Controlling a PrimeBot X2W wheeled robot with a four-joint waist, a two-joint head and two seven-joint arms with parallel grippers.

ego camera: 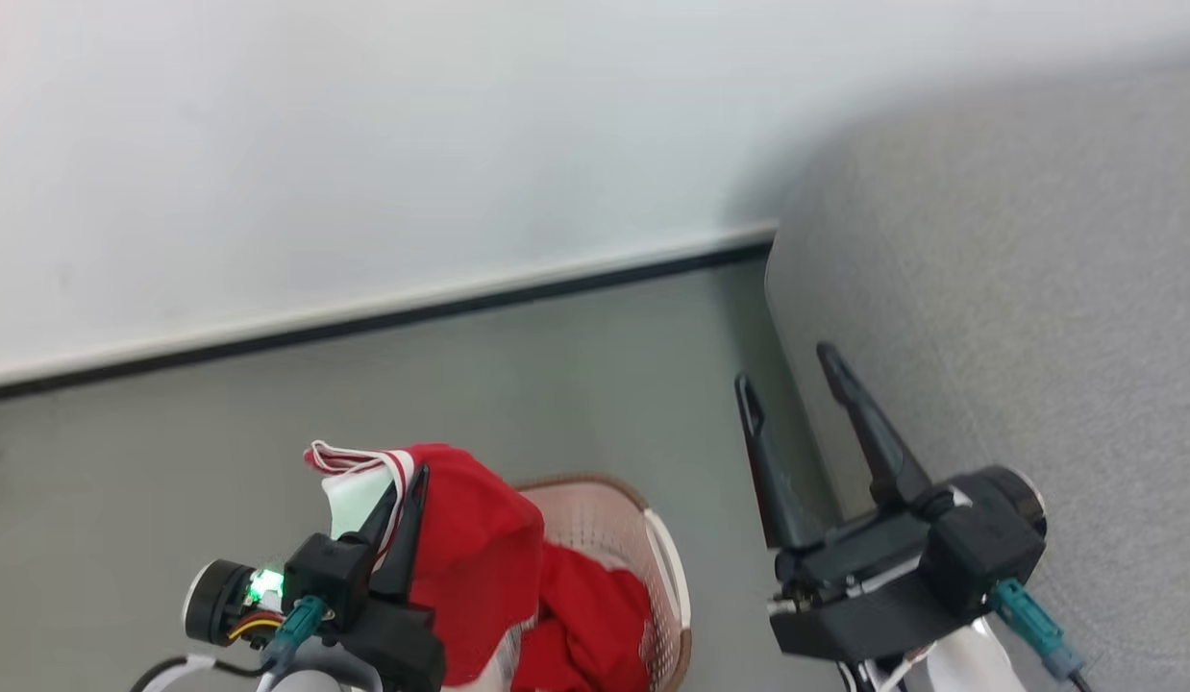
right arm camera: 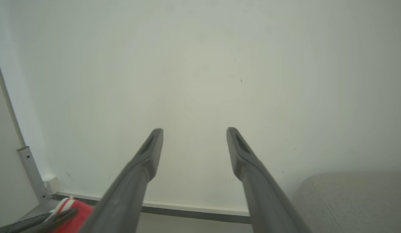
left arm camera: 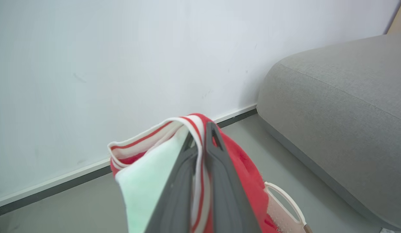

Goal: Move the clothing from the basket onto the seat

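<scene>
My left gripper (ego camera: pixel 409 478) is shut on a red garment (ego camera: pixel 480 557) by its red-and-white striped collar (ego camera: pixel 350 459) and holds it lifted above the basket (ego camera: pixel 609 524). In the left wrist view the collar (left arm camera: pixel 148 137) is pinched between the dark fingers (left arm camera: pixel 216 168) of that gripper (left arm camera: pixel 200 134). More red clothing (ego camera: pixel 595 615) lies in the cream basket with the brown rim and white handle (left arm camera: pixel 284 197). The grey seat (ego camera: pixel 1018 317) stands to the right. My right gripper (ego camera: pixel 787 370) hangs open and holds nothing at the seat's left edge.
A white wall (ego camera: pixel 364 144) with a dark skirting strip (ego camera: pixel 384 312) runs behind the grey floor (ego camera: pixel 518 384). The seat's rounded corner (left arm camera: pixel 333 97) comes close to the wall. A metal post (right arm camera: pixel 28 165) stands at the wall's left in the right wrist view.
</scene>
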